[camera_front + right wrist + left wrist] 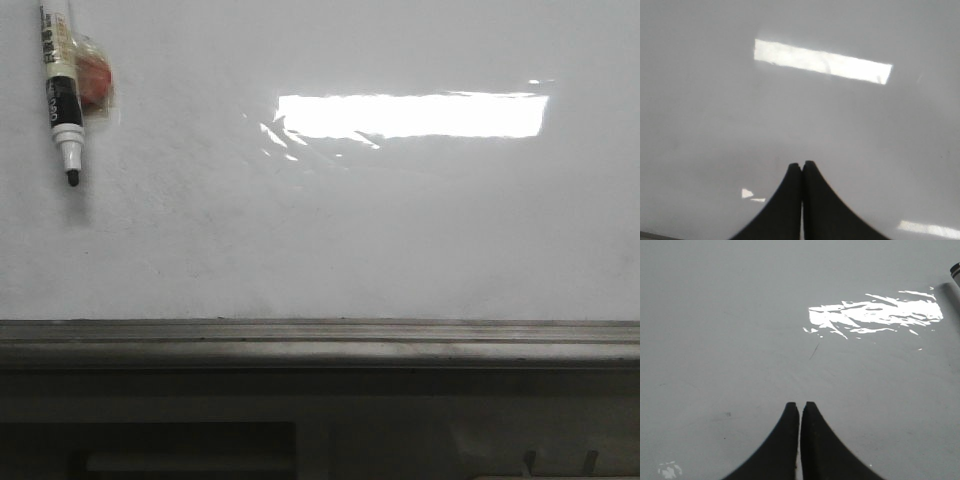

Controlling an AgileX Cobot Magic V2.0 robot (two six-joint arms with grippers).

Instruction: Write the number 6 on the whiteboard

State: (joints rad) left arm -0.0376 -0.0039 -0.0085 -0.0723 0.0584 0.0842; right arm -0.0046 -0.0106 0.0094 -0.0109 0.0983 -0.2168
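The whiteboard [330, 230] fills the front view, with its grey metal ledge [320, 342] along the lower edge. No number 6 shows on it; the board looks blank apart from a faint short dark tick in the left wrist view [814, 351]. A white-and-black marker [58, 90] hangs uncapped, tip down, at the board's upper left, next to an orange piece [96, 82] under clear wrap. My left gripper [800, 404] is shut and empty over the board. My right gripper [802, 163] is shut and empty too. Neither gripper shows in the front view.
A bright glare patch [410, 115] from a ceiling light lies across the board's upper middle. Below the ledge is a dark frame [180, 440]. A dark object's end [955, 271] shows at the edge of the left wrist view.
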